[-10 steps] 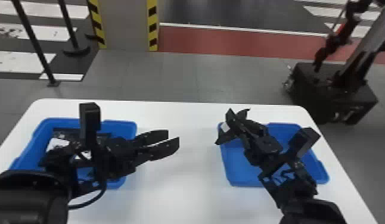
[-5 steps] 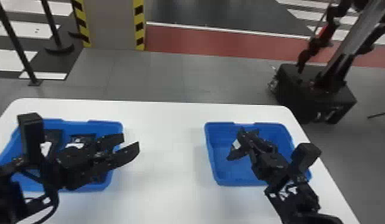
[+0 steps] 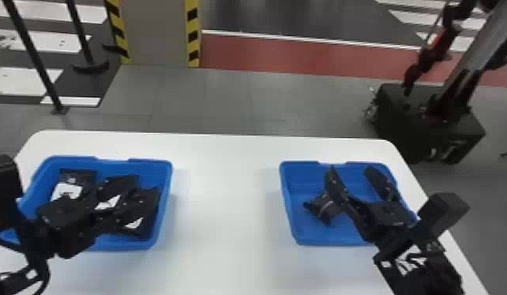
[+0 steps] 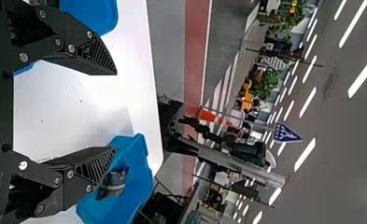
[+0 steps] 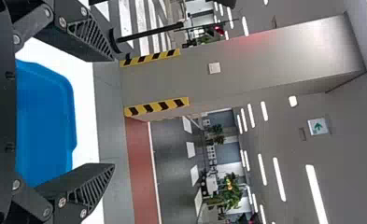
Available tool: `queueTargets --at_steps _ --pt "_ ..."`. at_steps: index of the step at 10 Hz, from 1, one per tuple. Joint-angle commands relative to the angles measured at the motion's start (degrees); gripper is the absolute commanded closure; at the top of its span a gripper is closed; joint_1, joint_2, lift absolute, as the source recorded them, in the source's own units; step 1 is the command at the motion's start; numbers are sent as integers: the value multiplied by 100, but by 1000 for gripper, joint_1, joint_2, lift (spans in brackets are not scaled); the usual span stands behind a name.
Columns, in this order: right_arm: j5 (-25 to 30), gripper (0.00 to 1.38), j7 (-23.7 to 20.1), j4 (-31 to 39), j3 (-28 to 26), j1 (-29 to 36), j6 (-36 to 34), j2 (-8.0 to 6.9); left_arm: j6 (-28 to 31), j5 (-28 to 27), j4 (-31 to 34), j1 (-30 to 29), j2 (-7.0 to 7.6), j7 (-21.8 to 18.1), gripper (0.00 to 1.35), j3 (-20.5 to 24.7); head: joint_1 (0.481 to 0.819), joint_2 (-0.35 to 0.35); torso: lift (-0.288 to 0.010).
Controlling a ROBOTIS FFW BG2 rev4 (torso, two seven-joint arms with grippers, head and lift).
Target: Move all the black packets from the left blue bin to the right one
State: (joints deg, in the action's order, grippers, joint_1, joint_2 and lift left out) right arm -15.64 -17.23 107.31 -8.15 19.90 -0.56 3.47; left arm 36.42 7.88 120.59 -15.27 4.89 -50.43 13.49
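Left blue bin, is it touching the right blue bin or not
Apart: the head view shows a stretch of white table between left blue bin and right blue bin.

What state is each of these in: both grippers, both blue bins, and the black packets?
Left gripper: open, fingers wide apart.
Right gripper: open, fingers wide apart.
Left blue bin: open-topped, holding several packets.
Right blue bin: open-topped, holding a packet.
Black packets in left bin: partly hidden behind the gripper.
Black packet in right bin: not gripped.
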Motion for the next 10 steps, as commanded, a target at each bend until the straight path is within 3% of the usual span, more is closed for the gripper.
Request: queueTargets --at_steps 1,3,5,7,8,10 --pt "-1 116 -61 639 24 400 0 -127 -183 -146 42 -161 -49 24 502 426 695 -101 -110" --pt "-80 117 -404 1243 24 808 -155 -285 -225 -428 42 -259 -93 77 502 945 695 -32 -110" --pt "-159 127 -632 1735 121 1160 -380 -338 324 -849 42 -161 -84 235 502 1279 695 79 -110" --pt "-185 150 -755 1834 165 1188 -549 -338 563 -1263 -28 -6 -49 437 502 1314 695 175 -110" --pt "-255 154 -764 1848 226 1188 -577 -347 563 -1298 -155 64 -40 543 502 1296 695 191 -110" --pt "-317 160 -808 1834 253 1188 -605 -347 605 -1324 -1013 500 83 560 496 1138 695 227 -110"
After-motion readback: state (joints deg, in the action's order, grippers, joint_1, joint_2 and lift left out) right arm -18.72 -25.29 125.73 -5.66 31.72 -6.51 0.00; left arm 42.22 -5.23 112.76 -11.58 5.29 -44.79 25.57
